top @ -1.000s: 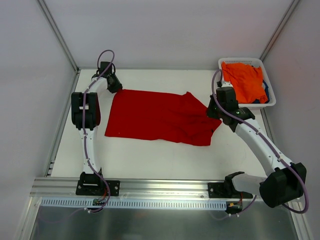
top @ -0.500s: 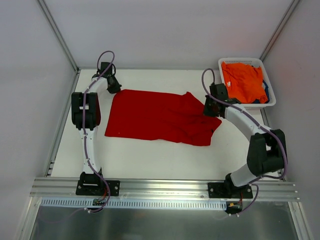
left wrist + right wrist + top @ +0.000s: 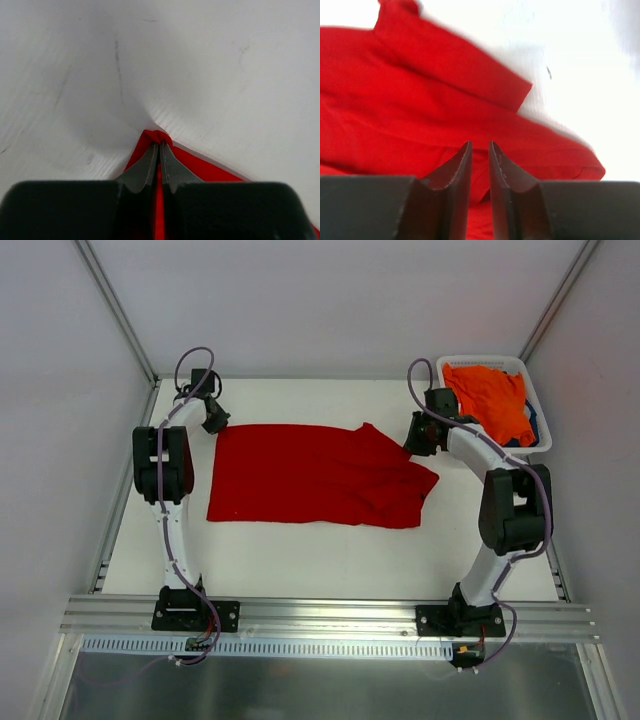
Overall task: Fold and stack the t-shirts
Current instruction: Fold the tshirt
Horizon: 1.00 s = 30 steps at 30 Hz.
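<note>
The red shirt (image 3: 310, 475) lies spread on the counter (image 3: 300, 560). The left end effector (image 3: 214, 422) pinches its far left corner, jaws closed. The right end effector (image 3: 417, 440) hangs over its far right edge, jaws slightly apart, empty. The orange shirt (image 3: 488, 400) fills the far-right basket (image 3: 480, 360).
</note>
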### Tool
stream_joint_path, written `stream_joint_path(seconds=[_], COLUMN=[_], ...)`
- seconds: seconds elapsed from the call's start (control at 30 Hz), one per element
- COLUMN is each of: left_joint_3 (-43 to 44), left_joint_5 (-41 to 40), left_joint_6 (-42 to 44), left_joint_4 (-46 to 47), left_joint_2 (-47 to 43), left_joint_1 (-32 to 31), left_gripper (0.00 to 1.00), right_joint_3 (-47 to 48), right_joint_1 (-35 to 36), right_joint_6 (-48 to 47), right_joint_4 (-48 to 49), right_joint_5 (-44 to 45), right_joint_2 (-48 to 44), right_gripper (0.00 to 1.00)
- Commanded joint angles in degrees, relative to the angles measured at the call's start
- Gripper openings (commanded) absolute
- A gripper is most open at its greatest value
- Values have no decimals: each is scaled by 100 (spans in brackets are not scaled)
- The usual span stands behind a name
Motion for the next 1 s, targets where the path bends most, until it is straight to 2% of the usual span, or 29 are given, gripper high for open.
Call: stream_joint_path(seconds=[0.0, 0.3, 0.53, 0.7, 0.97], left_joint_3=[-229, -168, -89, -36, -10], left_joint_5=[-556, -363, -275, -213, -161], left_joint_6=[-330, -348, -287, -216, -190], left_joint_4=[-282, -282, -291, -291, -273], left_joint_2=[-400, -225, -163, -120, -102], left_joint_1=[57, 65, 65, 65, 65], left_gripper=[0, 0, 0, 0, 0], right_joint_3=[441, 1259, 1989, 2445, 2491], right_joint_1=[-127, -399, -514, -602, -628], right_joint_6=[-61, 185, 282, 282, 448], right_joint_4=[113, 131, 140, 140, 297], right_joint_5=[-303, -1111, -1464, -1665, -2061], right_joint_2=[350, 1432, 2126, 2486, 2795], right_gripper=[24, 31, 36, 43, 43])
